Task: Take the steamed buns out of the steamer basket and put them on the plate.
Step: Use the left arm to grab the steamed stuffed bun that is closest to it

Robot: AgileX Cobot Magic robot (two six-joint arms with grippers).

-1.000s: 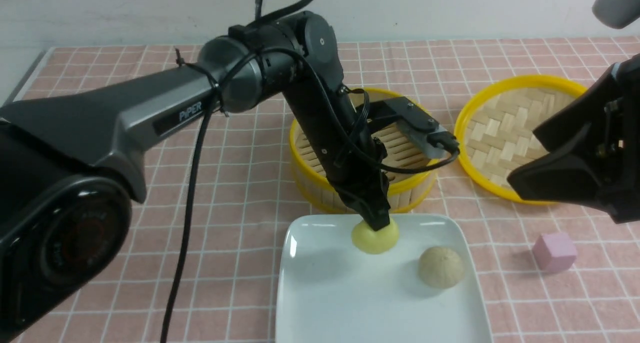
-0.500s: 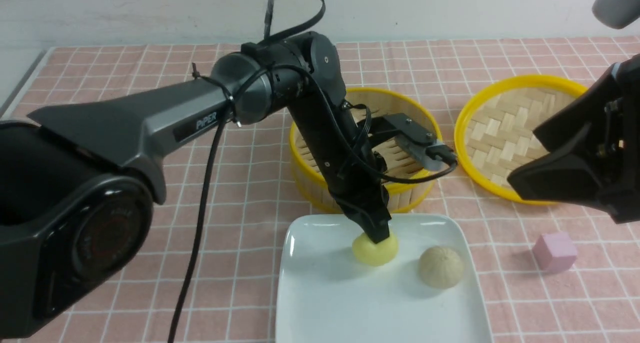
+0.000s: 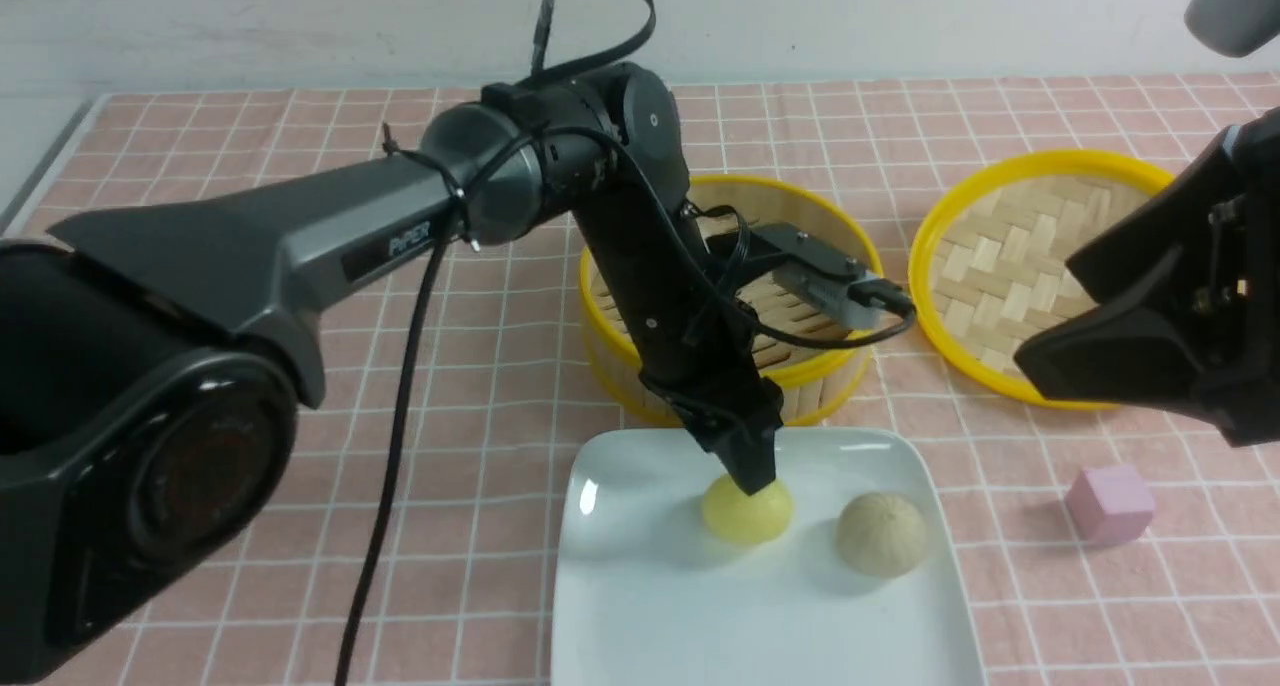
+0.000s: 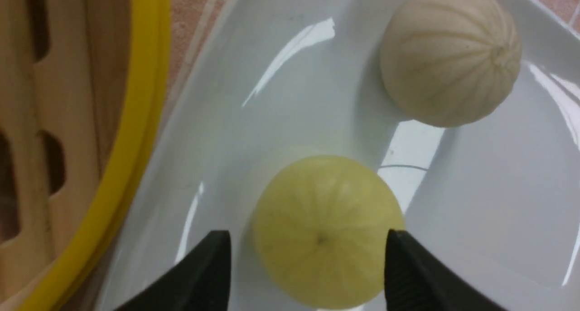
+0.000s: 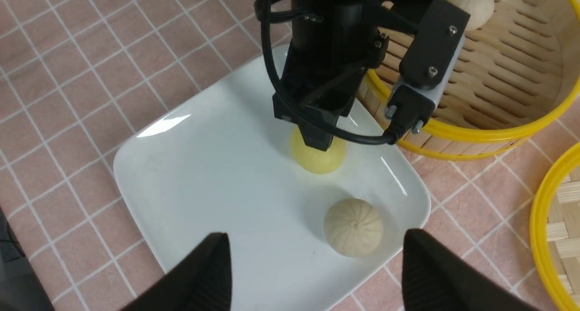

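Left gripper [image 3: 752, 474] wide open around the yellow steamed bun [image 3: 747, 511] on the plate [image 3: 770, 606], contact unclear; beige bun [image 3: 882, 534] beside it, steamer basket [image 3: 820, 391] behind.

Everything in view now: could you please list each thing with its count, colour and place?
plate: one, white, nearest the robot
yellow bun: one, yellow, on the plate
pleated bun: one, beige, on the plate
bun in the basket: one, pale beige, on the slatted floor
steamer basket: one, bamboo with yellow rims, beyond the plate
woven lid: one, tan with yellow rim, right of the basket
cube: one, pink, right of the plate
left gripper: one, black, open around the yellow bun
right gripper: one, black, open
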